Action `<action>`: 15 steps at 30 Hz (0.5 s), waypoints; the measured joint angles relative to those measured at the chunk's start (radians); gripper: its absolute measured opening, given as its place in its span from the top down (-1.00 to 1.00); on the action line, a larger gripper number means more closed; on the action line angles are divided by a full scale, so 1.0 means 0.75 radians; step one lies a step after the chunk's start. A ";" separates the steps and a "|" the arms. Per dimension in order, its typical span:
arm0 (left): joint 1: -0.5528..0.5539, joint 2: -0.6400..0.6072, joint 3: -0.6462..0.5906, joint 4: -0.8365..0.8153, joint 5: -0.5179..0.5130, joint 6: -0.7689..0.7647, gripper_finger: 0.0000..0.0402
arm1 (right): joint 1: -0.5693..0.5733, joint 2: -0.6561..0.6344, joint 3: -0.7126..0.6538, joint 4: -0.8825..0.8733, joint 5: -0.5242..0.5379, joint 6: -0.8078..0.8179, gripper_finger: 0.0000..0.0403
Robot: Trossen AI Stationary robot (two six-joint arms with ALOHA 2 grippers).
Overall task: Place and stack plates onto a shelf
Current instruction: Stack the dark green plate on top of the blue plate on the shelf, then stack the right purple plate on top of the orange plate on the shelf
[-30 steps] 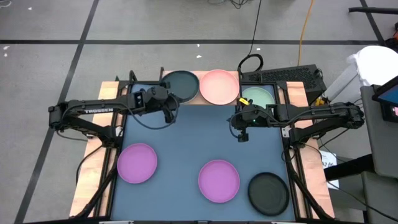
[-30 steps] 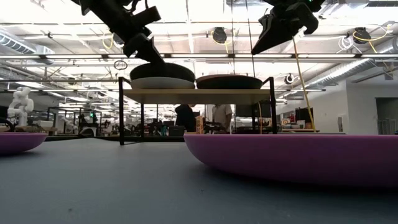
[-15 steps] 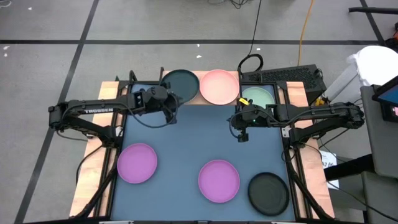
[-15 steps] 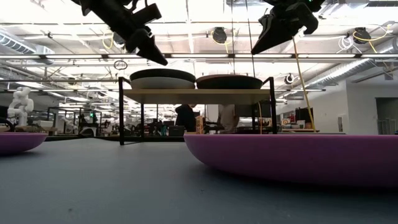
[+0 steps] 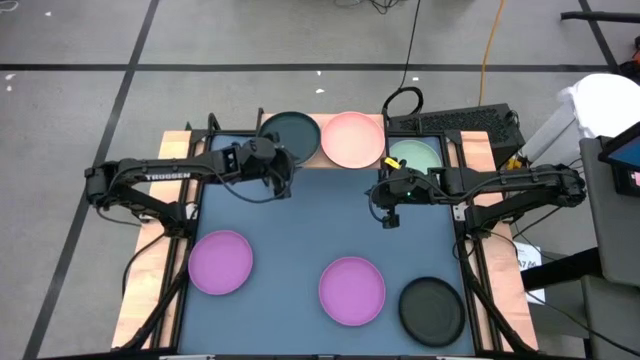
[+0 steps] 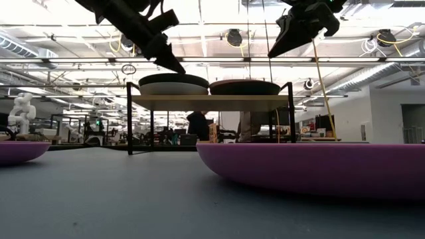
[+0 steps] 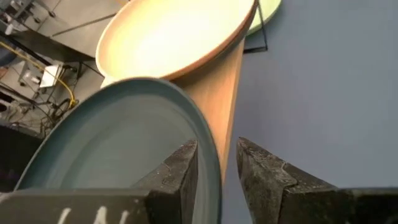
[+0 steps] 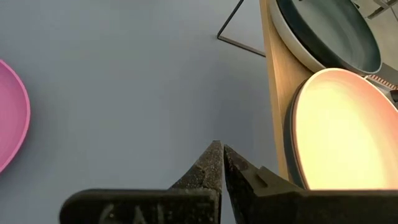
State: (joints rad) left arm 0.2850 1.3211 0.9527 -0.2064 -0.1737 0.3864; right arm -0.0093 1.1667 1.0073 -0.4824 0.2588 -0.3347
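We see the left gripper (image 5: 279, 183) at the dark plate's (image 5: 291, 134) near rim, pink plate (image 5: 352, 139) beside it. Right gripper (image 5: 388, 215) hangs over bare table (image 5: 300, 230). Purple plates (image 5: 221, 262) (image 5: 352, 290), black plate (image 5: 432, 310) up front.

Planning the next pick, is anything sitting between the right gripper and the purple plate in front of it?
Nothing visible. In the high view the right gripper hangs above bare blue-grey tabletop, and only open tabletop lies between it and the purple plate. The charcoal plate sits off to the side.
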 joint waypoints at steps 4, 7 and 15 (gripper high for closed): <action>0.029 0.002 0.000 0.004 -0.001 0.000 0.55 | 0.000 0.000 0.000 0.000 0.000 0.000 1.00; 0.037 -0.031 -0.001 0.045 0.000 -0.005 0.59 | 0.000 0.000 0.000 -0.003 0.000 0.000 1.00; 0.083 -0.096 0.002 0.228 0.055 -0.110 0.60 | 0.000 0.000 0.000 -0.010 0.000 -0.014 1.00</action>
State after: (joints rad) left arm 0.3476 1.2491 0.9539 -0.0351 -0.1321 0.3039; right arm -0.0093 1.1667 1.0073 -0.4900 0.2588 -0.3452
